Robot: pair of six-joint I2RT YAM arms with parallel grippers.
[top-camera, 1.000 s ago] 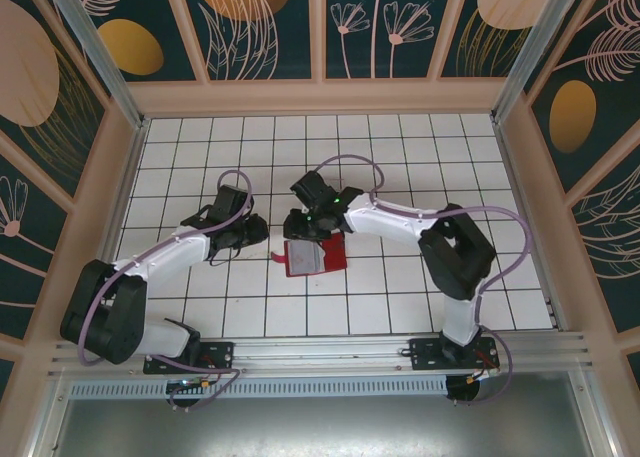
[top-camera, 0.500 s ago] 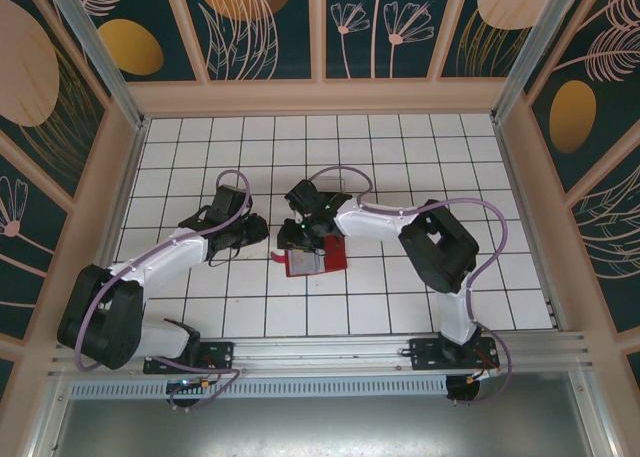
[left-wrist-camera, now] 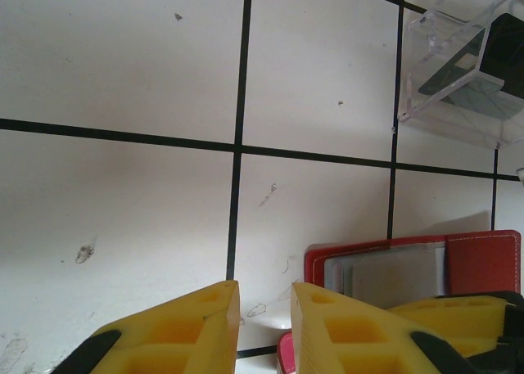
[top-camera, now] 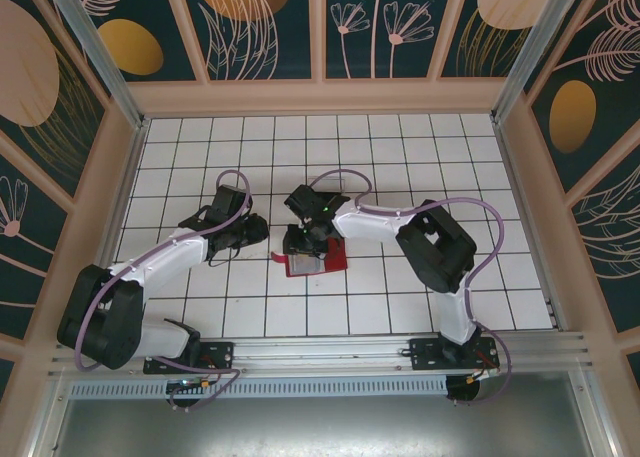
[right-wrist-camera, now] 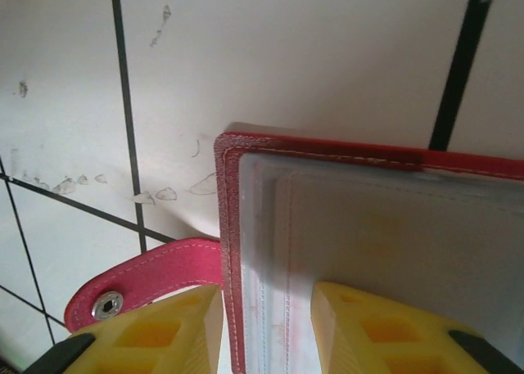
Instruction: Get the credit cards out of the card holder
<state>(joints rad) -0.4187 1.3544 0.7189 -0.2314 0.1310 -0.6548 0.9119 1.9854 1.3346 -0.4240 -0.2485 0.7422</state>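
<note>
Notably, left wrist view adds clear tray [left-wrist-camera: 426,112] beyond card holder [left-wrist-camera: 483,263].

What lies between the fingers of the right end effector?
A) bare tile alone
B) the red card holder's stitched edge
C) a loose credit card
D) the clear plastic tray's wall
B: in the right wrist view, the red stitched edge of the card holder runs up between the yellow fingers of the right end effector.

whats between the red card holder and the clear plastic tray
Bare white tile crossed by a black grid line, in the left wrist view: the card holder below it, the clear plastic tray above.
</note>
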